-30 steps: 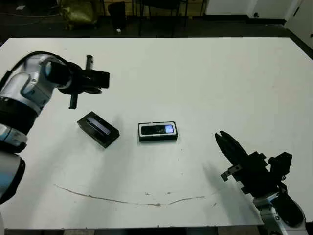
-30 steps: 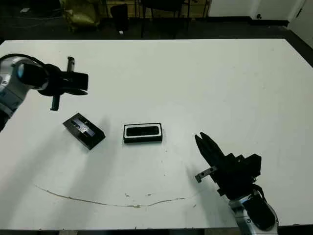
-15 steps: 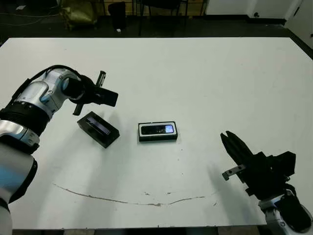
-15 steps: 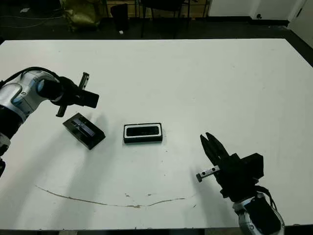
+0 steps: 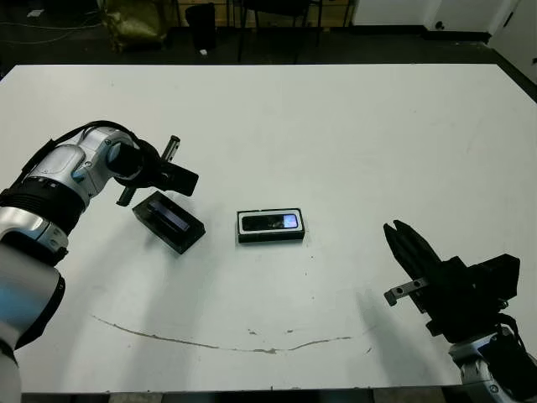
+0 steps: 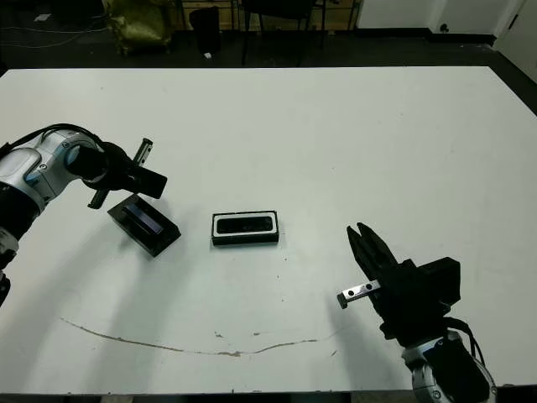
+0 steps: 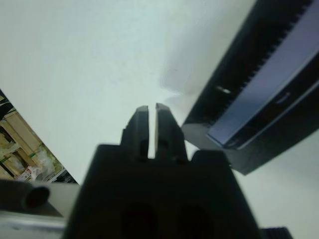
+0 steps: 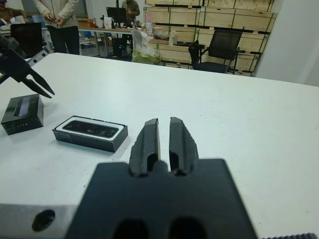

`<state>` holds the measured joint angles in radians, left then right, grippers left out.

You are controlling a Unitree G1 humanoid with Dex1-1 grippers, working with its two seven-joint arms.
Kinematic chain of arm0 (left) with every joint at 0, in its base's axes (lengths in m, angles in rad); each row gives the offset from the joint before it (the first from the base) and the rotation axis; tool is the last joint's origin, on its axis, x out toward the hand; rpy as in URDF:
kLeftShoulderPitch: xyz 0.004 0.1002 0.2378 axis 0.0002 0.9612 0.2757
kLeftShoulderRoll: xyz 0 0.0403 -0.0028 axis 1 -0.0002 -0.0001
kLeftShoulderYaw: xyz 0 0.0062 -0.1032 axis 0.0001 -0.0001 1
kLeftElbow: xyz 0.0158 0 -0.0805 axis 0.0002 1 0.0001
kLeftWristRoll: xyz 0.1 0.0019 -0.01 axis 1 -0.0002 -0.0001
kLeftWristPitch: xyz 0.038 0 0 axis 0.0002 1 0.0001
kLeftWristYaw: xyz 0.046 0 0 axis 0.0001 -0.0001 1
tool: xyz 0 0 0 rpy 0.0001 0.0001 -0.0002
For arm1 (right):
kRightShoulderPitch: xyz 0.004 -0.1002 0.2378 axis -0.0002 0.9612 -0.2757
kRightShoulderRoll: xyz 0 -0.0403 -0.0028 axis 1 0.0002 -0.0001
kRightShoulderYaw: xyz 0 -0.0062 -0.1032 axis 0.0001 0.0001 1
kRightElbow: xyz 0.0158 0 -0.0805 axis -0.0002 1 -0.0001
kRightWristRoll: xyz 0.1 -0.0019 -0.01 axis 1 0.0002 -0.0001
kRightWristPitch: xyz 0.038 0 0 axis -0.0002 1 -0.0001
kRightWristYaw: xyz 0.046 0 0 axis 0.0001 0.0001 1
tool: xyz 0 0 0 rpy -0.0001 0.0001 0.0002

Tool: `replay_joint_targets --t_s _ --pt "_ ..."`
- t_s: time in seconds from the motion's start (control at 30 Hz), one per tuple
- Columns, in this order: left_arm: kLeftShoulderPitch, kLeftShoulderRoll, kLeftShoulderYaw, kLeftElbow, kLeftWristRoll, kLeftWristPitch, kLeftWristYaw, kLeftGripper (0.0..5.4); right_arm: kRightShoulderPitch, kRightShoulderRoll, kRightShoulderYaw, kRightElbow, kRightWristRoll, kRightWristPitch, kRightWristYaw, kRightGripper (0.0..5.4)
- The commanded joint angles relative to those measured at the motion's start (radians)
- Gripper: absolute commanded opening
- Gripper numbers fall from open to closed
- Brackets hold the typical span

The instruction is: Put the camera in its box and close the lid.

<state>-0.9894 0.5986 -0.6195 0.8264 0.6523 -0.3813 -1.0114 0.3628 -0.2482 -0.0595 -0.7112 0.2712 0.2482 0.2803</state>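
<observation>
Two black fingers of the left gripper [image 7: 149, 130] stood pressed nearly together, a thin slit between them and nothing held, their tips just beside the far corner of the lid [image 5: 169, 222] and low over the white table [image 5: 352, 134]. The lid lay flat and skewed, its shiny strip upward, a short way to the left of the box [image 5: 270, 226], apart from it. The camera [image 5: 273, 222] already sat in the box's white-lined hollow, its bluish screen toward the right end, so the step in hand looked to be nudging the lid straighter with shut fingers. To pick it up afterwards, the left fingers would probably need to spread wider than the lid's short side and come down straddling it across the strip, square to its long edges, since a pinch at the corner would likely let it swing. The right gripper [image 8: 163, 137] hovered near the table's front right, well away from the box, its fingers likewise close together and empty; it could steady the box while the lid was lowered on.
</observation>
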Motion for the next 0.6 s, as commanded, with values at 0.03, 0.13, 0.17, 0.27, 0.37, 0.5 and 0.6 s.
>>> replay_joint_targets --t_s 0.03,0.13,0.17,0.27,0.37,0.5,0.6 --pt "0.033 0.025 0.003 -0.01 -0.002 -0.008 -0.016 0.0 0.005 -0.002 -0.002 -0.004 0.011 0.015 -0.003 0.01" --pt "0.048 0.035 0.012 -0.022 -0.013 -0.006 -0.021 0.0 0.011 -0.001 -0.003 -0.015 0.01 0.023 -0.012 0.01" --pt "0.054 0.036 0.016 -0.023 -0.018 -0.001 -0.025 0.0 0.012 0.0 -0.005 -0.008 0.011 0.018 -0.01 0.01" --pt "0.065 0.038 0.025 -0.026 -0.028 0.011 -0.034 0.0 0.012 0.003 -0.007 -0.008 0.021 0.018 -0.008 0.01" --pt "0.069 0.039 0.023 -0.019 -0.026 0.01 -0.034 0.0 0.011 -0.002 -0.01 0.001 0.02 0.014 -0.003 0.01" --pt "0.075 0.047 0.012 -0.017 -0.008 -0.001 -0.028 0.0 0.012 0.005 -0.01 0.006 0.024 -0.011 0.003 0.01" --pt "0.085 0.055 0.014 -0.03 -0.009 0.005 -0.036 0.0 0.016 0.005 -0.004 -0.013 0.005 0.009 -0.02 0.01"
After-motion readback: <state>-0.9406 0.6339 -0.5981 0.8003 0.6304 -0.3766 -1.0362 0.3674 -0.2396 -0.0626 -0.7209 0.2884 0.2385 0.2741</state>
